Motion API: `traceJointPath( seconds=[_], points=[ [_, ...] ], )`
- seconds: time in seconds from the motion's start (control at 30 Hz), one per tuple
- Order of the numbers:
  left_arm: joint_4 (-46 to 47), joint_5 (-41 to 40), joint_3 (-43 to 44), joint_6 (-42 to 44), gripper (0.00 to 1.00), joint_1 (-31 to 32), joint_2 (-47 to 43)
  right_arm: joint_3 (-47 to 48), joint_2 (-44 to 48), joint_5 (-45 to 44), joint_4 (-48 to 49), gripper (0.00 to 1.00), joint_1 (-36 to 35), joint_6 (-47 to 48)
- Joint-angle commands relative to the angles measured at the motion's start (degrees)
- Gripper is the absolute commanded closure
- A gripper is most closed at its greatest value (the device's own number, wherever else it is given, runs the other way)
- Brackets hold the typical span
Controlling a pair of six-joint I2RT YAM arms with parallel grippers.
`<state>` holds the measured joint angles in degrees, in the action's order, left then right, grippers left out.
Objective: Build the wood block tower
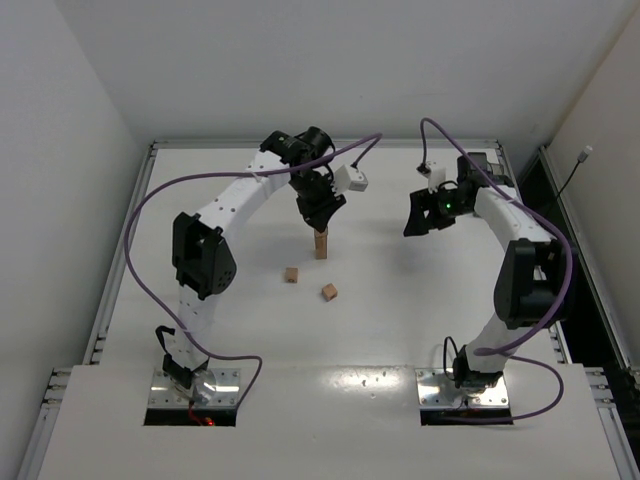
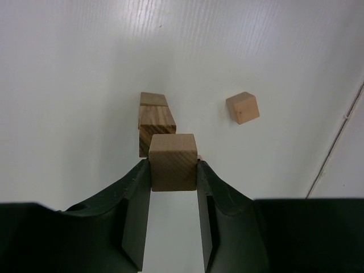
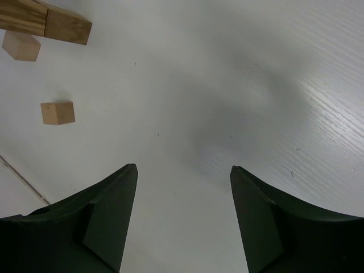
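The tower (image 1: 321, 243) is a narrow column of tan wood blocks standing mid-table. My left gripper (image 1: 319, 220) hovers right over its top, shut on a wood block (image 2: 173, 161) held between both fingers. In the left wrist view the tower's top (image 2: 157, 122) lies just beyond the held block; I cannot tell whether they touch. Two loose wood blocks (image 1: 291, 274) (image 1: 329, 292) lie on the table in front of the tower. One of them also shows in the left wrist view (image 2: 243, 107). My right gripper (image 1: 425, 215) (image 3: 183, 168) is open and empty, to the right of the tower.
The right wrist view shows the tower (image 3: 45, 20) at its top left corner and the two loose blocks (image 3: 21, 45) (image 3: 57, 112) beside it. The white table (image 1: 400, 330) has raised rails along its left and right sides.
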<state>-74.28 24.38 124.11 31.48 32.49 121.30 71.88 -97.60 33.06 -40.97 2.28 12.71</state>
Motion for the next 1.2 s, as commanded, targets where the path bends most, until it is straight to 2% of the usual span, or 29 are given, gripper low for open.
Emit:
traceJointPath(
  seconds=[0.0, 1.17],
  points=[
    [-0.3, 0.2, 2.2, 0.5, 0.99, 0.5, 1.2, 2.7, -0.5, 1.6, 1.3, 0.37, 0.3, -0.6],
    [0.3, 0.2, 3.9, -0.5, 0.99, -1.1, 2.3, 2.7, -1.5, 1.6, 1.3, 0.37, 0.3, -0.6]
  ],
)
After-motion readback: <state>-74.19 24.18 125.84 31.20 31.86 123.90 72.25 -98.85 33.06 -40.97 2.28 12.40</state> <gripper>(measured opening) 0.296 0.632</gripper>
